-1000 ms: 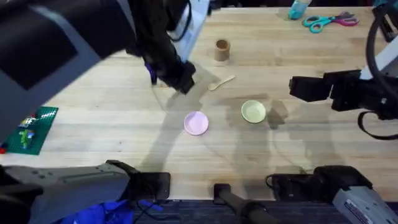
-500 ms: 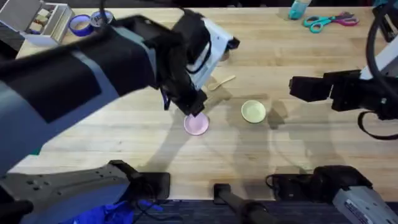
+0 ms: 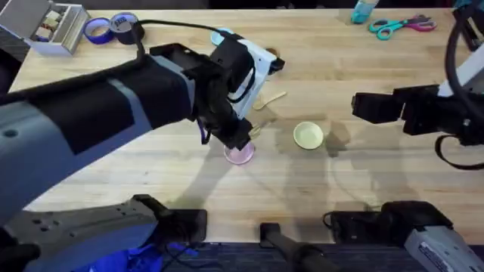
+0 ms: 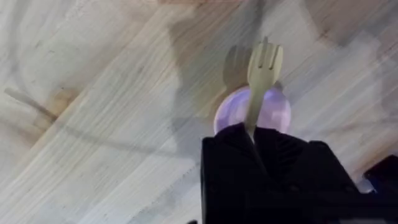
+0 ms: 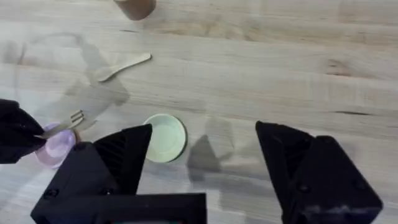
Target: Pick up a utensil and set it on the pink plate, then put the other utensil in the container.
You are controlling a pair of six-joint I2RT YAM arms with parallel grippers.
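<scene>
Gripping the wooden fork (image 4: 258, 84) by its handle between closed black fingers, left pincer (image 3: 238, 140) poised right over the pink plate (image 3: 240, 155), near the middle of the tabletop (image 3: 151, 162). Fork tines sticking out beyond the fingertips, above the plate's far rim in the left wrist view; no telling whether fork and plate touch. Lying flat on the wood farther back, wooden spoon (image 3: 270, 100), apart from the plate and from the brown cup (image 5: 134, 7) standing upright behind it. Sitting just beside the pink plate toward the right arm, pale green dish (image 3: 308, 136). Held off over the right side of the tabletop, well apart from the utensils, right pincer (image 5: 202, 165) with fingers spread wide and nothing between them.
</scene>
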